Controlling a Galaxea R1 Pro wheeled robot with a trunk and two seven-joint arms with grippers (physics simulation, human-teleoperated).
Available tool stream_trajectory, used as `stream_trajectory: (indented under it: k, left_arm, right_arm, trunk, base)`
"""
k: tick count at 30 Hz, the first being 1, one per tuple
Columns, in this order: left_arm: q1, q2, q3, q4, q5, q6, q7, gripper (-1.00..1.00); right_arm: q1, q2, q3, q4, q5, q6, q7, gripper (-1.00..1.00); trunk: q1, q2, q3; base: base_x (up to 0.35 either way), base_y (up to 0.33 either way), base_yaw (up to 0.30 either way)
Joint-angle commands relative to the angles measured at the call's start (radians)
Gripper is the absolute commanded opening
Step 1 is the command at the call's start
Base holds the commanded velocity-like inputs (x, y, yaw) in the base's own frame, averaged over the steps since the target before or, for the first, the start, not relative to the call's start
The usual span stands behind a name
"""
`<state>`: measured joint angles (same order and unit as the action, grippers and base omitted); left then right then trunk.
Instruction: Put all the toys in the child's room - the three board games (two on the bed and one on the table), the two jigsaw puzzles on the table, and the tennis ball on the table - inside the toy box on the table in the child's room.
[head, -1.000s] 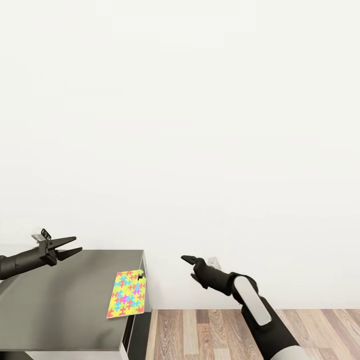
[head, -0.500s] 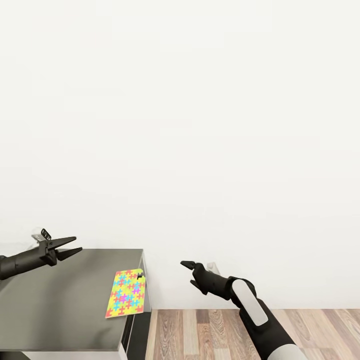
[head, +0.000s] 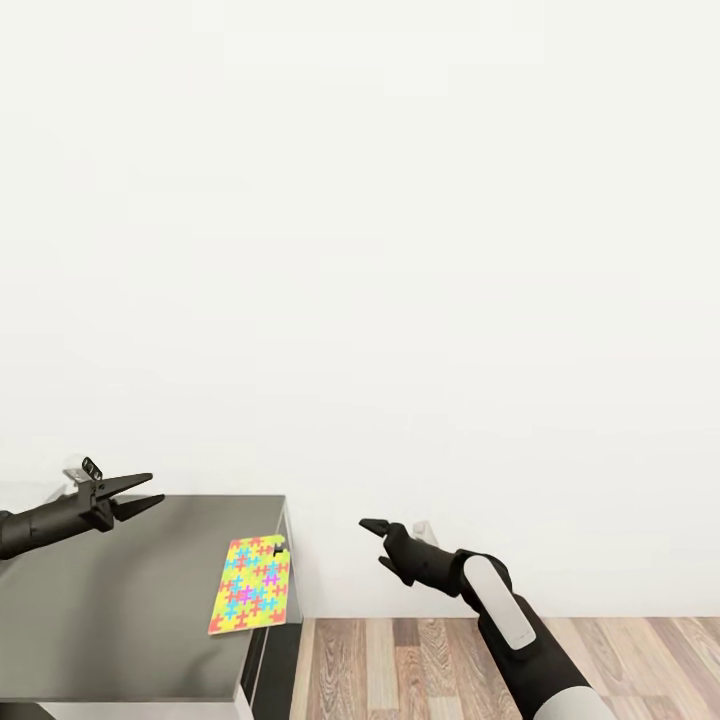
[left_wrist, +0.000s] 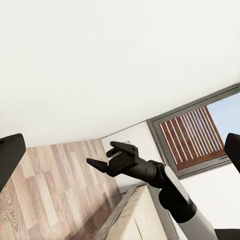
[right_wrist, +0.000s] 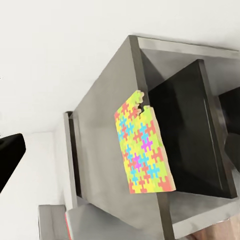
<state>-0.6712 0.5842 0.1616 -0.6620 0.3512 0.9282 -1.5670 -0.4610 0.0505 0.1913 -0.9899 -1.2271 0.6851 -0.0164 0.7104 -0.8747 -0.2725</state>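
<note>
One jigsaw puzzle (head: 250, 586), a thin board of yellow, pink, blue and green pieces, lies at the right end of the dark grey table (head: 120, 600) and sticks out past its edge. The right wrist view shows the same puzzle (right_wrist: 142, 146) over the table's end (right_wrist: 100, 125) and dark side panel. My left gripper (head: 155, 488) hovers open over the table's back left part, well left of the puzzle. My right gripper (head: 372, 542) is open in the air to the right of the table, over the floor, holding nothing. It appears again in the left wrist view (left_wrist: 99, 155).
A plain white wall fills the space behind the table. Wood-plank floor (head: 420, 660) runs right of the table. The left wrist view shows a grey-framed window (left_wrist: 190, 140). A light grey thing with a red edge (right_wrist: 67, 220) lies beyond the table's edge; I cannot tell what it is.
My right gripper has sunk slightly and drifted a little towards the table. The left arm and the puzzle have stayed where they were.
</note>
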Motion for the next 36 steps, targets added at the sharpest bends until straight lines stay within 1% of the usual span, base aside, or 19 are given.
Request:
stream_trajectory:
  k: [1, 8, 13, 16, 17, 18, 20, 22, 24, 29, 36]
  left_arm:
    - [-0.001, 0.0, 0.0, 0.0, 0.0, 0.011, -0.004, 1.0]
    - [-0.001, -0.001, 0.0, -0.012, 0.001, 0.011, -0.004, 1.0]
    - [0.0, -0.011, -0.021, -0.068, 0.001, 0.012, -0.004, 1.0]
    - [0.0, -0.027, -0.049, -0.102, 0.002, 0.014, -0.004, 1.0]
    - [0.001, -0.036, -0.068, -0.121, 0.002, 0.019, -0.004, 1.0]
    - [0.001, -0.042, -0.078, -0.132, 0.002, 0.023, -0.004, 1.0]
    - [0.001, -0.061, -0.12, -0.183, 0.002, 0.044, -0.004, 1.0]
    - [0.001, -0.069, -0.145, -0.216, 0.002, 0.058, -0.004, 1.0]
    - [0.001, -0.073, -0.161, -0.241, 0.002, 0.066, -0.004, 1.0]
    - [0.001, -0.076, -0.17, -0.257, 0.003, 0.071, -0.004, 1.0]
    - [0.001, -0.076, -0.172, -0.262, 0.003, 0.073, -0.004, 1.0]
  right_arm:
    - [-0.001, 0.0, -0.001, -0.002, -0.005, 0.004, 0.0, 1.0]
    - [0.0, 0.002, 0.002, -0.004, -0.012, 0.006, 0.008, 1.0]
    - [0.0, 0.009, 0.003, -0.003, -0.009, 0.007, 0.053, 1.0]
    - [-0.001, 0.01, 0.009, -0.003, -0.007, 0.007, 0.074, 1.0]
    - [-0.001, 0.01, 0.017, -0.003, -0.007, 0.007, 0.08, 1.0]
    - [-0.001, 0.01, 0.021, -0.003, -0.007, 0.007, 0.082, 1.0]
    - [-0.001, 0.011, 0.037, -0.003, -0.006, 0.007, 0.088, 1.0]
    - [-0.001, 0.011, 0.045, -0.003, -0.006, 0.008, 0.09, 1.0]
    - [-0.001, 0.011, 0.049, -0.003, -0.006, 0.008, 0.091, 1.0]
    - [-0.001, 0.011, 0.052, -0.003, -0.006, 0.008, 0.091, 1.0]
    - [-0.001, 0.011, 0.054, -0.001, -0.006, 0.008, 0.088, 1.0]
  trunk:
    - [0.004, -0.008, -0.005]
    - [0.031, -0.057, -0.027]
    - [0.05, -0.092, -0.042]
    - [0.062, -0.113, -0.052]
    - [0.065, -0.12, -0.055]
    - [0.069, -0.127, -0.058]
    - [0.077, -0.141, -0.064]
    - [0.085, -0.155, -0.07]
    - [0.092, -0.169, -0.077]
    - [0.111, -0.204, -0.092]
    - [0.138, -0.253, -0.114]
  base:
    - [0.0, 0.0, 0.0]
    - [0.0, 0.0, 0.0]
    - [0.0, 0.0, 0.0]
    - [0.0, 0.0, 0.0]
    - [0.0, 0.0, 0.0]
    - [0.0, 0.0, 0.0]
    - [0.0, 0.0, 0.0]
    - [0.0, 0.0, 0.0]
    - [0.0, 0.0, 0.0]
    - [0.0, 0.0, 0.0]
    - [0.0, 0.0, 0.0]
